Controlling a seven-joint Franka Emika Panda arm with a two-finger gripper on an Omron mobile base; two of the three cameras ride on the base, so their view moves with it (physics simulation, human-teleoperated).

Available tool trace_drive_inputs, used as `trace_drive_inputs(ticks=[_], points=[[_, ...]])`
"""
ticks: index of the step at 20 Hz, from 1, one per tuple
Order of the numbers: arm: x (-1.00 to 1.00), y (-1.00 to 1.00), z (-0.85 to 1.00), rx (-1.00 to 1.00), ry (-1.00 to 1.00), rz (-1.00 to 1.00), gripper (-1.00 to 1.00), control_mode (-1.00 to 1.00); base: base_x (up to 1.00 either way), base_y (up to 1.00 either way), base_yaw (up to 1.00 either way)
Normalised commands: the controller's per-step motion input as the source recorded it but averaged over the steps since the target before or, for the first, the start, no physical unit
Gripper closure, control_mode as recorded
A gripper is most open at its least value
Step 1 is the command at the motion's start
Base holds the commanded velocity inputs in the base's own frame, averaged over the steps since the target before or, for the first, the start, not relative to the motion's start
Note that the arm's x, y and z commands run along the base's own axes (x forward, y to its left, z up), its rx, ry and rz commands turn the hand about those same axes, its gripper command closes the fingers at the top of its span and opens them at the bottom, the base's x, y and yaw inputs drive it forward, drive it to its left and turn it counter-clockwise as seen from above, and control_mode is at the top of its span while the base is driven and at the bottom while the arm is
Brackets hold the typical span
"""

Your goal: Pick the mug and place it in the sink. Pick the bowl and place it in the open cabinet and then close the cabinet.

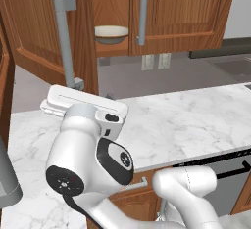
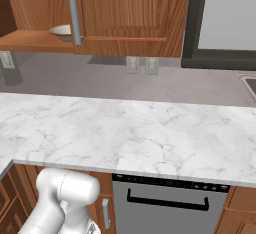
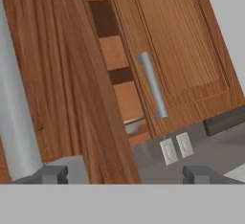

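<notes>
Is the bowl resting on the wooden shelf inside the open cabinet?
Touching. In the left base view the bowl sits with its base directly on the shelf of the cabinet, no gap beneath it.

We found no readable text, label, brand, number or sign anywhere in these views.

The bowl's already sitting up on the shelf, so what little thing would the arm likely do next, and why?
Probably push the open cabinet door sideways toward shut. The bowl already rests on the wooden shelf, and that door stands swung out with its grey bar handle right by the open gripper, whose fingertips straddle the door's edge. Closing looks like the only step left here.
</notes>
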Motion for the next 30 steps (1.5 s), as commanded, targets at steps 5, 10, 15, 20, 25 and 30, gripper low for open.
trace_drive_inputs(ticks=[5, 10, 15, 20, 25, 30], points=[[0.40, -0.03, -0.15, 0.00, 0.03, -0.04, -1.00, -1.00, 0.00, 0.00, 0.00], [0.41, -0.10, -0.09, 0.00, 0.02, -0.04, -1.00, -1.00, 0.00, 0.00, 0.00], [0.40, -0.28, -0.01, 0.00, 0.01, -0.01, -1.00, -1.00, 0.00, 0.00, 0.00], [0.29, -0.28, 0.00, 0.00, 0.00, 0.00, -1.00, -1.00, 0.00, 0.00, 0.00], [0.39, -0.29, -0.02, 0.00, 0.00, 0.00, -1.00, -1.00, 0.00, 0.00, 0.00], [0.44, -0.12, 0.00, 0.00, 0.00, 0.01, -1.00, -1.00, 0.00, 0.00, 0.00]])
